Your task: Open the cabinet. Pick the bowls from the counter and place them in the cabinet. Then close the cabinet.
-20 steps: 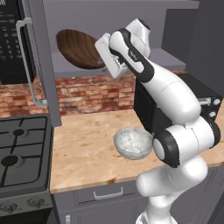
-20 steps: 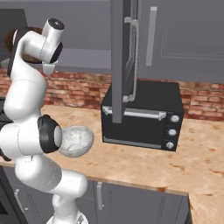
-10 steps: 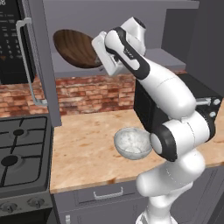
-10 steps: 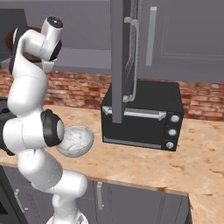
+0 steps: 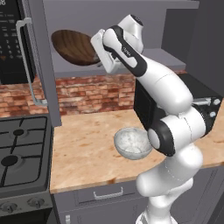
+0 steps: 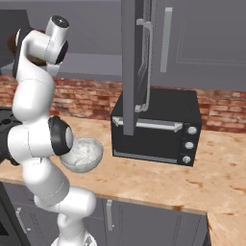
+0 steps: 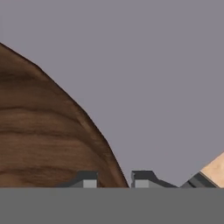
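The wide brown wood-grain bowl (image 5: pixel 72 46) hangs tilted inside the open cabinet (image 5: pixel 144 61), above its shelf. My gripper (image 5: pixel 98 59) is shut on the bowl's right rim. In the hand view the bowl (image 7: pixel 48 135) covers the left side, and its edge runs down between my gripper's (image 7: pixel 116 181) two fingertips. The smaller white speckled bowl (image 5: pixel 132 142) (image 6: pixel 82 153) sits upright on the tan counter (image 5: pixel 83 153), just in front of my arm. The cabinet's left door (image 5: pixel 41 65) and right door (image 6: pixel 137 57) both stand swung out.
A black toaster oven (image 6: pixel 158 129) stands on the counter under the right door. A black gas stove (image 5: pixel 22 153) lies left of the counter, with a dark microwave (image 5: pixel 8 39) above it. Grey drawers (image 5: pixel 105 194) run below the counter edge.
My arm has carried the brown bowl slightly to the left, further into the cabinet. The white bowl has stayed in place.
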